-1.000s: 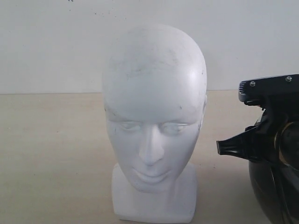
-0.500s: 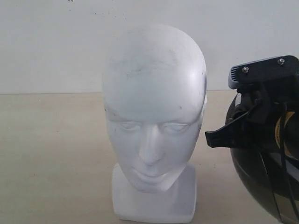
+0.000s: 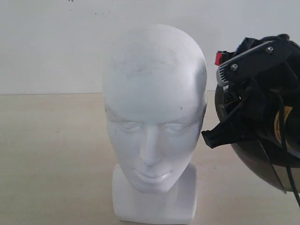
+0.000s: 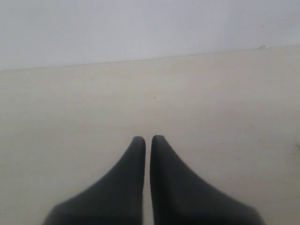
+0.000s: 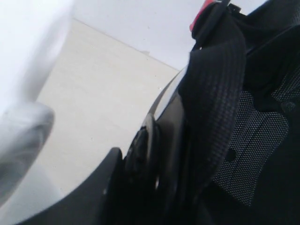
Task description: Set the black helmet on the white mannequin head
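Observation:
The white mannequin head (image 3: 154,103) stands upright on its squarish base in the middle of the exterior view, face toward the camera. Just right of it hangs the black helmet (image 3: 255,154), lifted off the table and tilted, at about the height of the head's cheek and temple. My right gripper (image 3: 229,133) is shut on the helmet's rim, one finger outside the shell. The right wrist view shows the helmet's mesh lining (image 5: 262,136), chin strap (image 5: 215,93), my right gripper (image 5: 154,187) and the blurred white head (image 5: 23,93) close by. My left gripper (image 4: 148,138) is shut over bare table, holding nothing.
A beige table (image 3: 51,154) carries the head, and a plain white wall (image 3: 47,42) rises behind it. A cable from the right arm hangs across the helmet's shell (image 3: 286,159).
My right gripper has raised the helmet from low at the right edge and brought it left, close to the head's side. The mannequin head has not moved.

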Robot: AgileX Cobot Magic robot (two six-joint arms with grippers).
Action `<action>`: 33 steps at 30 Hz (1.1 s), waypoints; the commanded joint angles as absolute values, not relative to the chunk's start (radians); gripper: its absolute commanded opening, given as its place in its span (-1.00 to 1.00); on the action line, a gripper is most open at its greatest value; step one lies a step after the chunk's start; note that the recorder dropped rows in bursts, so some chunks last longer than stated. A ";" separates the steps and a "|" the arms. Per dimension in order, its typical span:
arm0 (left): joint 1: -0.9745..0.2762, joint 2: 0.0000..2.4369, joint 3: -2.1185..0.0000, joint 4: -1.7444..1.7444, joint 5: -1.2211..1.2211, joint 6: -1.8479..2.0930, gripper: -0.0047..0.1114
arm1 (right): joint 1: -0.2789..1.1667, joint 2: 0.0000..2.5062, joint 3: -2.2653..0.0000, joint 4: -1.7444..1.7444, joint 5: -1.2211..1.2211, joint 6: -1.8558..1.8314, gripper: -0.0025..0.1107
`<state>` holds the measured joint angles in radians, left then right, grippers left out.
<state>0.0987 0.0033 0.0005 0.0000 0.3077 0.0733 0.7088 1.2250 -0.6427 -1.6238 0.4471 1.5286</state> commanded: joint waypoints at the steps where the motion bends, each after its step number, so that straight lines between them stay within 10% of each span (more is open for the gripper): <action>1: 0.095 0.000 0.000 -0.010 0.308 0.077 -0.84 | 0.707 1.206 -0.651 -1.744 0.500 1.509 -0.94; 22: 0.095 0.000 0.000 -0.010 0.308 0.077 -0.84 | 0.699 1.149 -0.958 -1.218 0.506 0.326 -0.94; 33: 0.095 0.000 0.000 -0.010 0.308 0.077 -0.84 | 0.295 1.140 -1.076 -0.816 -0.252 0.304 -0.94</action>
<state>0.0987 0.0033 0.0005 0.0000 0.3077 0.0733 0.3963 1.1648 -1.0552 -0.9005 0.0273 0.2616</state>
